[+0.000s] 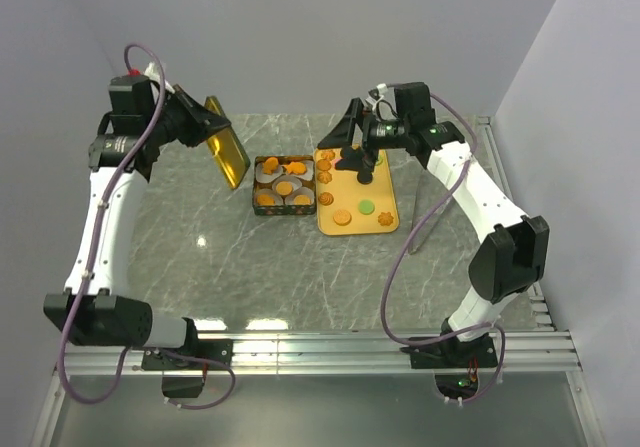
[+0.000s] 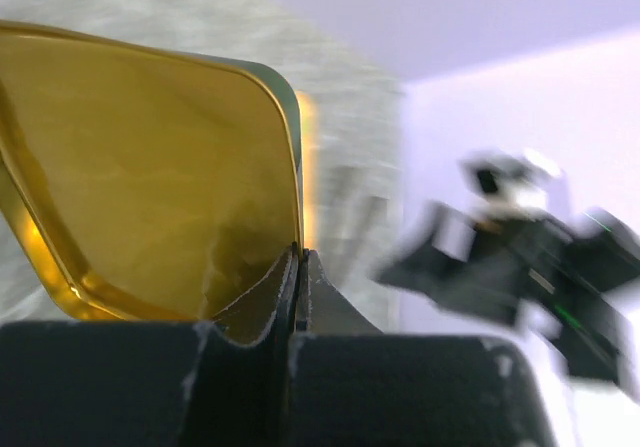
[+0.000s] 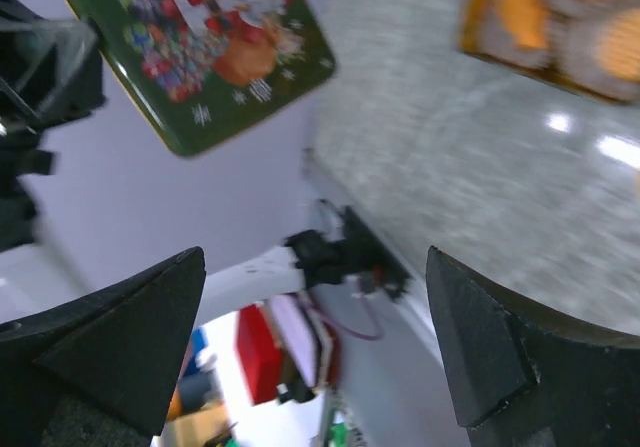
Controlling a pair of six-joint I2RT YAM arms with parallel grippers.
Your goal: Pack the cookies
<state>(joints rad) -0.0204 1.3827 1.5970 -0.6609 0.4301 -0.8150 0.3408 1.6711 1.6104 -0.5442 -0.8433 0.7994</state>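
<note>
The right end effector hangs over the far part of the yellow tray with its fingers spread wide and nothing between them. The left end effector is pressed together on the rim of the gold tin lid. It holds the lid tilted above the bench, to the left of the open tin.

**Location.** Some of the cookies lie loose on the tray, in a row along its left edge and scattered toward its near edge. Others sit in the white paper cups inside the tin.

**Handling (judgement).** Each cookie is probably light, stiff and brittle. Lying flat, it offers little purchase from above.
- Take hold across the edge, at opposite sides of the disc.
- Close gently. Too much force would likely crack or crumble the piece.

**Limits of view.**
- From above, the right arm covers the tray's far corner, so any cookies beneath it cannot be counted.
- The left wrist view is filled on the left by the lid's gold inner face, and its right side is blurred.
- The right wrist view shows the lid's printed face and only a corner of the tin. The tray is not in that view.
- How full each cup is cannot be told.
</note>
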